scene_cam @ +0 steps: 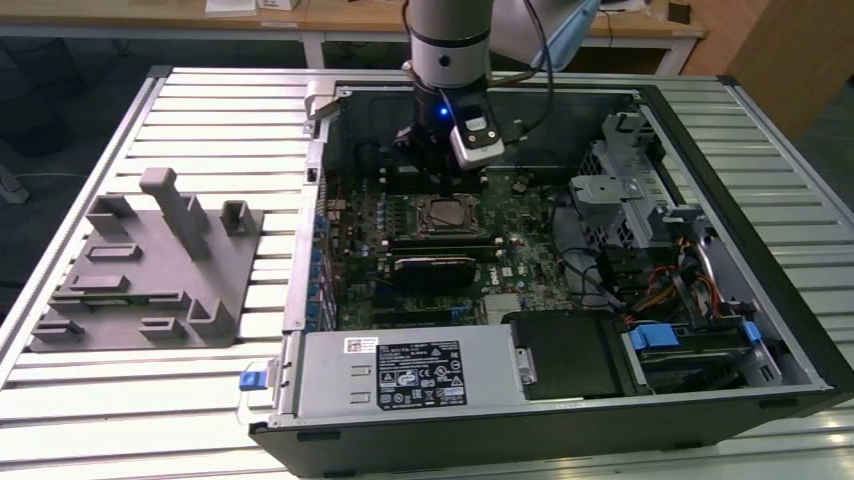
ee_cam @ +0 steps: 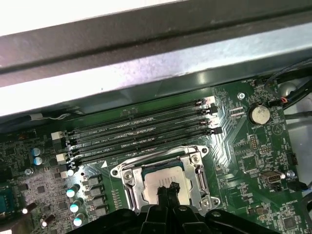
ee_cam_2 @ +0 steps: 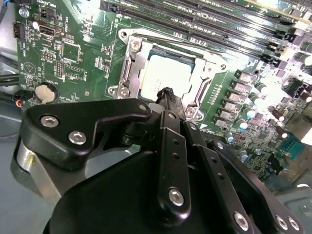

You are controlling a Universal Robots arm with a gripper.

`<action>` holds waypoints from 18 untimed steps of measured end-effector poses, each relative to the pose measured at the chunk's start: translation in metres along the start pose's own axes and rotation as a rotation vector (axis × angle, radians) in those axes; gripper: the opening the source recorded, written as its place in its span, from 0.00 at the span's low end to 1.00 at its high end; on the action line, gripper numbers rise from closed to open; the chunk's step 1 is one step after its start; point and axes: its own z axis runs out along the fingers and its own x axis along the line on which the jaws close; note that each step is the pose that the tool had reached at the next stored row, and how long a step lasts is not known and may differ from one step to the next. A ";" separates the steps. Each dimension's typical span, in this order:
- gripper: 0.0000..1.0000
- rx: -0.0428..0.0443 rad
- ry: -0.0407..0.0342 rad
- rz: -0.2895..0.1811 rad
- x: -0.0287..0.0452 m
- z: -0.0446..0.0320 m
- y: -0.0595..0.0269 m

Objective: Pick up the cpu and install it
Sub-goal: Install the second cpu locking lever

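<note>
Black claw (ee_cam_2: 167,92) fingers pressed together, tips just above cpu (ee_cam_2: 165,75); cpu seated in socket (ee_cam_2: 127,68)

The cpu (ee_cam_2: 165,78) (ee_cam: 163,184) (pale silver, square) lies flat and seated inside the motherboard socket (ee_cam_2: 127,63) frame.

My gripper (ee_cam_2: 168,95) linkage is matte black with bright silver screw heads; the cpu (ee_cam_2: 163,78) top is pale silver with a thin darker rim; the socket frame (ee_cam: 127,176) is bare silver metal; the motherboard (ee_cam_2: 78,53) is dark green with fine pale traces; the memory slots (ee_cam: 141,134) are black with white end latches; the fixture block (scene_cam: 147,270) is plain grey.
</note>
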 end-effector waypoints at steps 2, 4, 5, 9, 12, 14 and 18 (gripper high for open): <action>0.11 0.0001 0.0000 0.000 -0.0002 -0.0036 0.0001; 0.11 -0.0002 -0.0001 0.000 -0.0005 -0.0073 0.0001; 0.11 -0.0001 -0.0001 0.000 -0.0006 -0.0092 0.0002; 0.11 -0.0002 -0.0001 0.000 -0.0008 -0.0123 0.0002; 0.11 0.0000 0.0001 0.000 -0.0011 -0.0125 -0.0007; 0.11 0.0000 0.0000 0.000 -0.0016 -0.0124 -0.0030; 0.11 -0.0001 0.0000 0.000 -0.0037 -0.0124 -0.0106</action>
